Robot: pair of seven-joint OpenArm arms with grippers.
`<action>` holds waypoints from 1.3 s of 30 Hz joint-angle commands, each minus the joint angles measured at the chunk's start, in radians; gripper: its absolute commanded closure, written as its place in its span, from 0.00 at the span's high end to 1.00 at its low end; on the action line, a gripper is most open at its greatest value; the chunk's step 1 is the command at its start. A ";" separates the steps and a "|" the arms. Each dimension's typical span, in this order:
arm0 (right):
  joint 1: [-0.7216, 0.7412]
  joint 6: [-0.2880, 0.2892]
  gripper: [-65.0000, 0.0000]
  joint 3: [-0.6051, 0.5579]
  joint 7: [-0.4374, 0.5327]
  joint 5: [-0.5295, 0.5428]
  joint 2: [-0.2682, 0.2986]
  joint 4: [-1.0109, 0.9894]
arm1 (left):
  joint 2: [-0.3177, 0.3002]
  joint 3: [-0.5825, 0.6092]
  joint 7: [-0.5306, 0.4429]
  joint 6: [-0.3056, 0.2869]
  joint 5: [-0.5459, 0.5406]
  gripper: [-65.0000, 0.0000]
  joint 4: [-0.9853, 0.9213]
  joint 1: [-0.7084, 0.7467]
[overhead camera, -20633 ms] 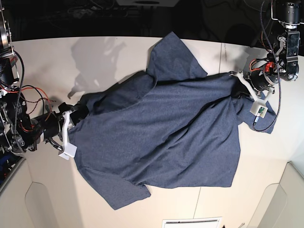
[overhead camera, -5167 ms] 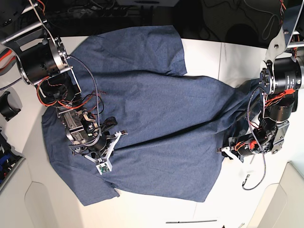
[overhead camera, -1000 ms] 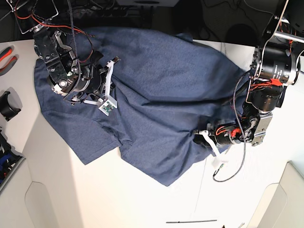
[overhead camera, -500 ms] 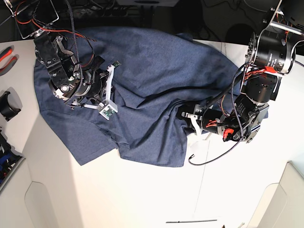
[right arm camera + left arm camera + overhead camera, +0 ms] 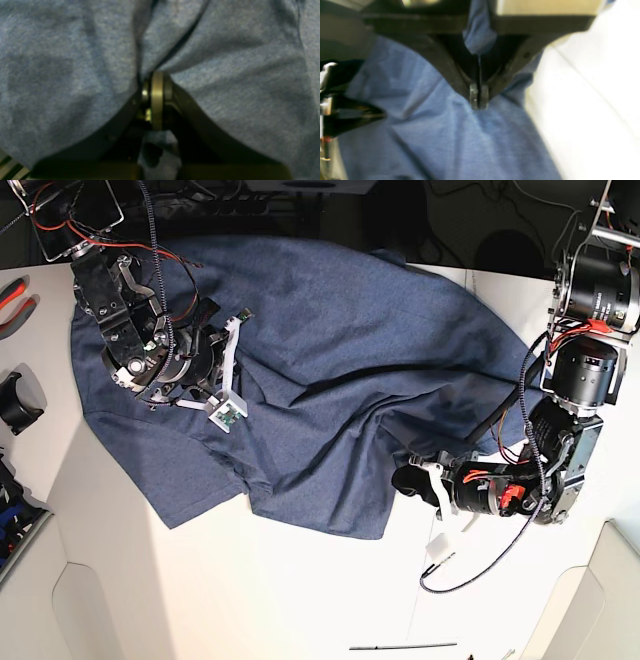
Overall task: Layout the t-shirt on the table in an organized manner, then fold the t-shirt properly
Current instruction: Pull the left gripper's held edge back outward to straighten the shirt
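T-shirt (image 5: 330,340) rumpled across table (image 5: 250,600) far edge. Left gripper (image 5: 478,100) closed and empty, right gripper (image 5: 153,85) clamped on fabric.

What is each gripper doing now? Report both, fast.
Left gripper: closed, empty, just over the t-shirt.
Right gripper: closed, fabric of the t-shirt caught between its jaws.

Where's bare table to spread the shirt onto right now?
Bare table runs along the near edge below the shirt, and between its hem and the left tool. Crowded: the far-left corner around the right tool.
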 commanded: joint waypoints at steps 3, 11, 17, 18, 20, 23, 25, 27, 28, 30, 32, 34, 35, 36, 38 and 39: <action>0.006 -0.011 0.00 0.002 -0.032 -0.017 0.008 0.001 | 0.005 -0.005 -0.076 0.039 0.088 0.00 -0.027 -0.024; 0.007 -0.011 0.00 0.002 -0.029 -0.017 0.006 0.001 | 0.011 -0.005 -0.159 0.043 0.118 0.00 -0.156 -0.024; 0.007 -0.011 0.00 0.002 -0.029 -0.010 0.005 0.001 | 0.011 -0.005 -0.179 0.043 0.119 0.00 -0.153 -0.029; 0.007 -0.011 0.00 0.002 -0.029 -0.010 0.005 0.001 | 0.011 -0.005 -0.181 0.043 0.119 0.00 -0.153 -0.031; 0.007 -0.011 0.00 0.002 -0.029 -0.010 0.005 0.001 | 0.011 -0.005 -0.191 0.044 0.118 0.00 -0.153 -0.032; 0.007 -0.011 0.00 0.002 -0.029 -0.010 0.005 0.001 | 0.016 -0.005 -0.193 0.043 0.115 0.00 -0.153 -0.033; 0.007 -0.011 0.00 0.002 -0.029 -0.010 0.005 0.001 | 0.019 -0.005 -0.194 0.043 0.102 0.00 -0.153 -0.033; 0.007 -0.011 0.00 0.002 -0.029 -0.010 0.005 0.001 | 0.025 -0.005 -0.196 0.042 0.091 0.00 -0.153 -0.033; 0.007 -0.011 0.00 0.002 -0.029 -0.010 0.005 0.001 | 0.030 -0.005 -0.202 0.042 0.092 0.00 -0.153 -0.033; 0.007 -0.011 0.00 0.002 -0.029 -0.010 0.005 0.001 | 0.042 -0.005 -0.217 0.034 0.095 0.00 -0.154 -0.032; 0.007 -0.011 0.00 0.002 -0.029 -0.010 0.005 0.001 | 0.055 -0.005 -0.233 0.034 0.127 0.00 -0.155 -0.032; 0.006 -0.011 0.00 0.002 -0.029 -0.010 0.005 0.001 | 0.066 -0.005 -0.259 0.035 0.183 0.00 -0.158 -0.032; 0.007 -0.011 0.00 0.002 -0.029 -0.010 0.005 0.001 | 0.070 -0.005 -0.274 0.035 0.205 0.00 -0.161 -0.032; 0.006 -0.011 0.00 0.002 -0.029 -0.010 0.005 0.001 | 0.072 -0.005 -0.288 0.035 0.222 0.00 -0.167 -0.032; 0.006 -0.011 0.00 0.002 -0.029 -0.010 0.005 0.001 | 0.078 -0.005 -0.310 0.036 0.249 0.00 -0.182 -0.032; 0.006 -0.011 0.00 0.002 -0.029 -0.010 0.005 0.001 | 0.081 -0.005 -0.321 0.036 0.262 0.00 -0.192 -0.032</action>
